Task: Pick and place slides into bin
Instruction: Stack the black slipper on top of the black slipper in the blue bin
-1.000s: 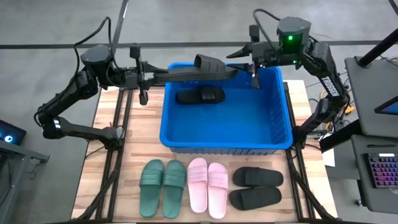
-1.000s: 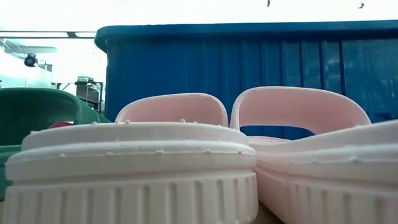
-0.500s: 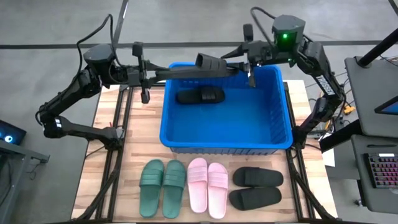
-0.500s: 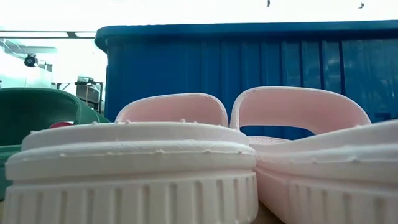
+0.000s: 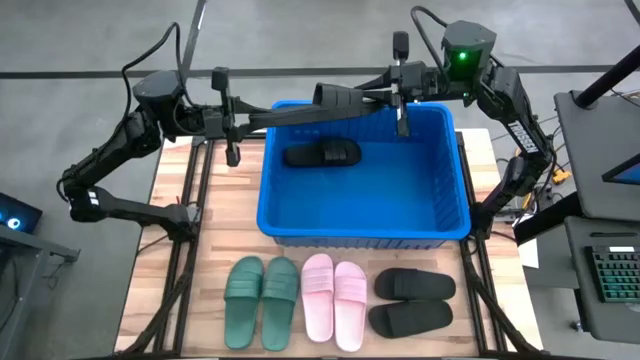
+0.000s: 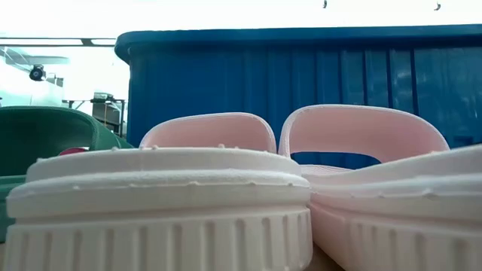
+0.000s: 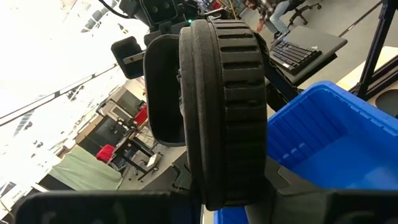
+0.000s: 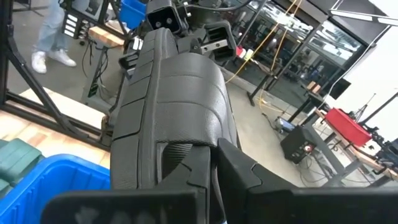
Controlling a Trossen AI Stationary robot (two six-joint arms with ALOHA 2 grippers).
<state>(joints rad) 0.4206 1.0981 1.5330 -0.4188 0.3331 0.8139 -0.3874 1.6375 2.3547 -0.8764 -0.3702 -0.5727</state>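
Right gripper (image 5: 372, 97) now clamped on black slide (image 5: 340, 98), left gripper (image 5: 252, 115) still gripping it, over bin (image 5: 362, 226)

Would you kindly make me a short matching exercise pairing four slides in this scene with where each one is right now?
1. green pair
2. pink pair
3. black slide
4. black slide

A. held over the bin's far rim
B. on the bin floor
C. on the table, leftmost in the front row
D. on the table, middle of the front row

Pairs: 1-C, 2-D, 3-B, 4-A
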